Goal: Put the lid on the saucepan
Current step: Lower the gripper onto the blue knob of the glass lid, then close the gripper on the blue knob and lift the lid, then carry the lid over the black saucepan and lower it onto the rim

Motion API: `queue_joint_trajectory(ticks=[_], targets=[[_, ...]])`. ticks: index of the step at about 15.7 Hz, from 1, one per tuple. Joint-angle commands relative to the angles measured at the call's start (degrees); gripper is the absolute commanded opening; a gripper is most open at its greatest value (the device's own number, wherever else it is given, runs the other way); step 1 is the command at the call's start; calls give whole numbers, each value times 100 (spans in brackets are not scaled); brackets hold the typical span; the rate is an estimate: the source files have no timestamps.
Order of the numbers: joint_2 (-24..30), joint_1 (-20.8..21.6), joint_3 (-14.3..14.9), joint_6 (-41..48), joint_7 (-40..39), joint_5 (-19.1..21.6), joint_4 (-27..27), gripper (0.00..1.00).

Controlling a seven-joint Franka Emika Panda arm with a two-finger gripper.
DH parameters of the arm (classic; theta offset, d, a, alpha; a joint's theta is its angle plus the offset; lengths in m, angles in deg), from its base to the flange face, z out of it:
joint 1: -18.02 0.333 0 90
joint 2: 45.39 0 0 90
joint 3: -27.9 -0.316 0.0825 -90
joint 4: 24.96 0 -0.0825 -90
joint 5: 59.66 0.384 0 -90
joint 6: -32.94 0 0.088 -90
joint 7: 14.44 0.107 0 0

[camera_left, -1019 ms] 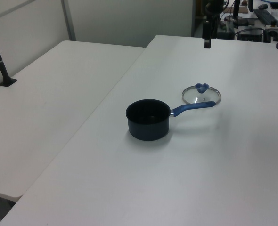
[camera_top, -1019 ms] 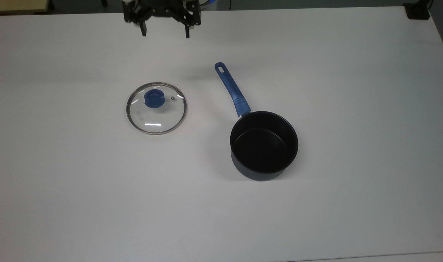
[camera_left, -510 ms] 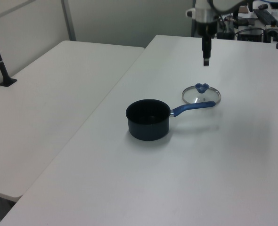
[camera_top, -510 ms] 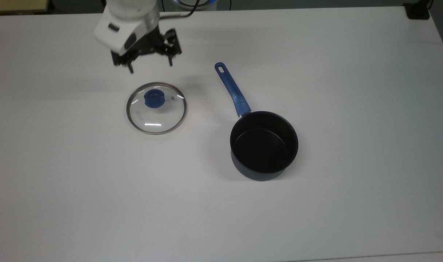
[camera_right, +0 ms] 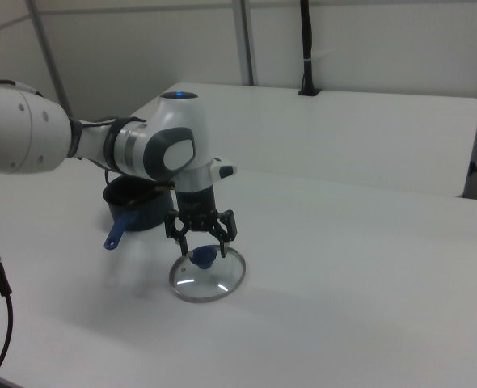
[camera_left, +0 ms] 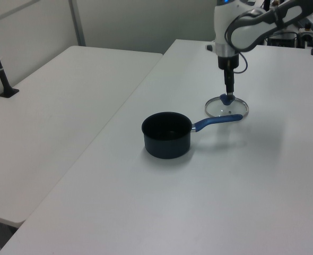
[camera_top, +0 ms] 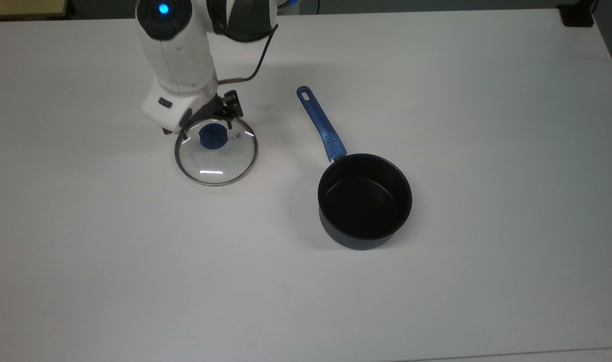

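Hanging just above the lid, the gripper has its two black fingers spread wide, one on each side of the blue knob, and nothing is held between them. In the right view the gripper shows the same wide stance: the fingertips straddle the knob without pinching it. In the left view the gripper points straight down at the knob.

The lid lies flat on the white counter, knob up, with its thin metal rim all round the clear glass and a small steam vent just to the top view's right of the knob. In the right view the lid sits in front of the arm, flat on the counter.

The saucepan stands upright and empty, well apart from the lid, toward the top view's lower right. Its long blue handle reaches up and to the top view's left, ending in a hole at the tip. In the left view the saucepan stands nearer the camera than the lid, and its handle runs just in front of the lid's rim. In the right view the saucepan is partly hidden behind the arm.

The white arm comes in from the top view's upper edge, a blue light glowing on it.
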Motion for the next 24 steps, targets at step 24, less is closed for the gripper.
queue_joint_trajectory(ticks=[24], targets=[[70,237,-37,1017,1300,58,1348,54]])
